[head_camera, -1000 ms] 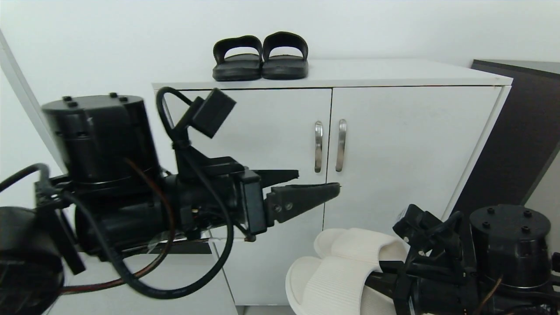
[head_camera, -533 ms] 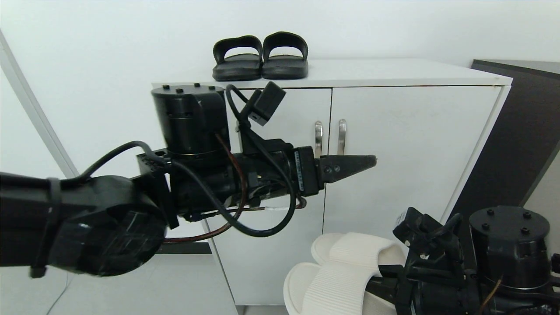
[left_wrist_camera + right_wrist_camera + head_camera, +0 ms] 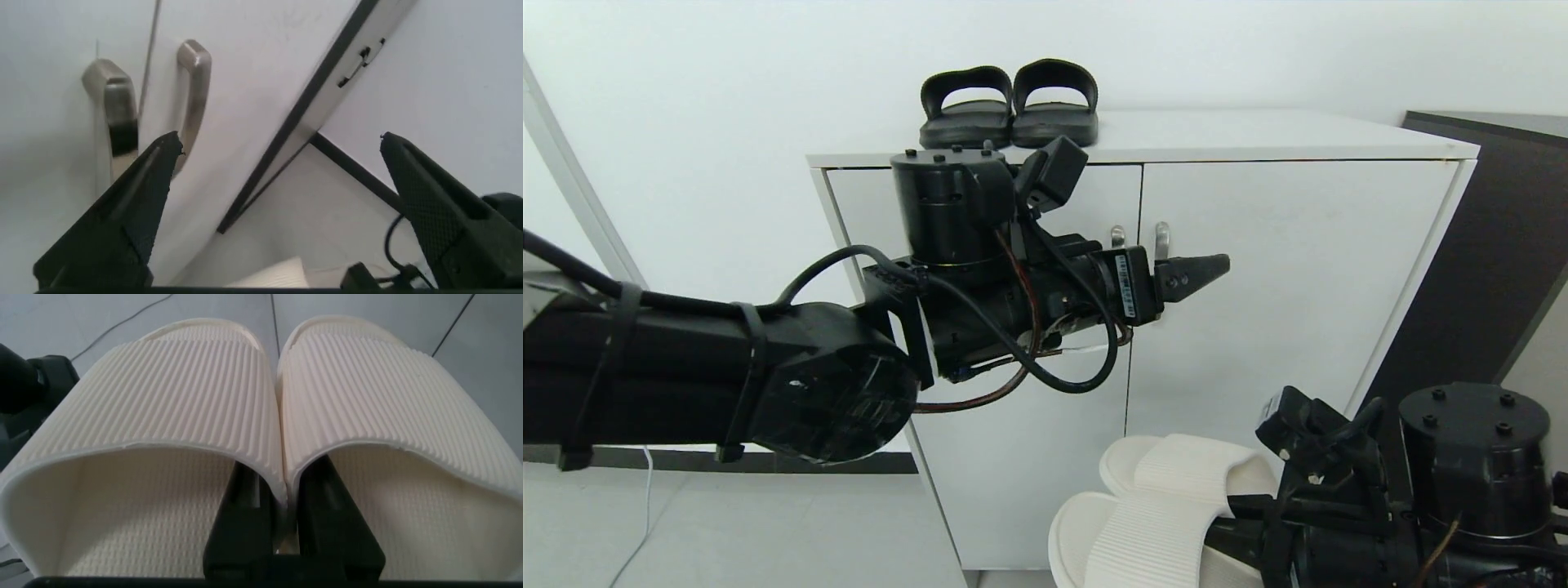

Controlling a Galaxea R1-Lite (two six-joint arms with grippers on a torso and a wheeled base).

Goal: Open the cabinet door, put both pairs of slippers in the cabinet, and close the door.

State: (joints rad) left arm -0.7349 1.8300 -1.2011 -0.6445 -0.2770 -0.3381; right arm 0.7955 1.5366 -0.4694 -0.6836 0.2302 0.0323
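A white two-door cabinet (image 3: 1298, 269) stands shut, with two metal handles (image 3: 1161, 234) side by side at the middle seam. A pair of black slippers (image 3: 1010, 102) rests on its top at the left. My left gripper (image 3: 1217, 269) hovers open just in front of the handles (image 3: 194, 90), touching neither; the left wrist view has its fingertips spread wide (image 3: 278, 147). Low on the right, my right gripper (image 3: 282, 531) is shut on the pair of white slippers (image 3: 1160, 506), pinching their adjoining straps (image 3: 270, 400) together.
A dark piece of furniture (image 3: 1494, 245) stands against the cabinet's right side. A white wall runs behind and to the left, with a dark baseboard (image 3: 882, 464) and light floor below. A thin cable (image 3: 645, 506) hangs at lower left.
My left arm has stretched forward and to the right, bringing its gripper closer to the handles at about the same height. The right arm and the white slippers have barely shifted.
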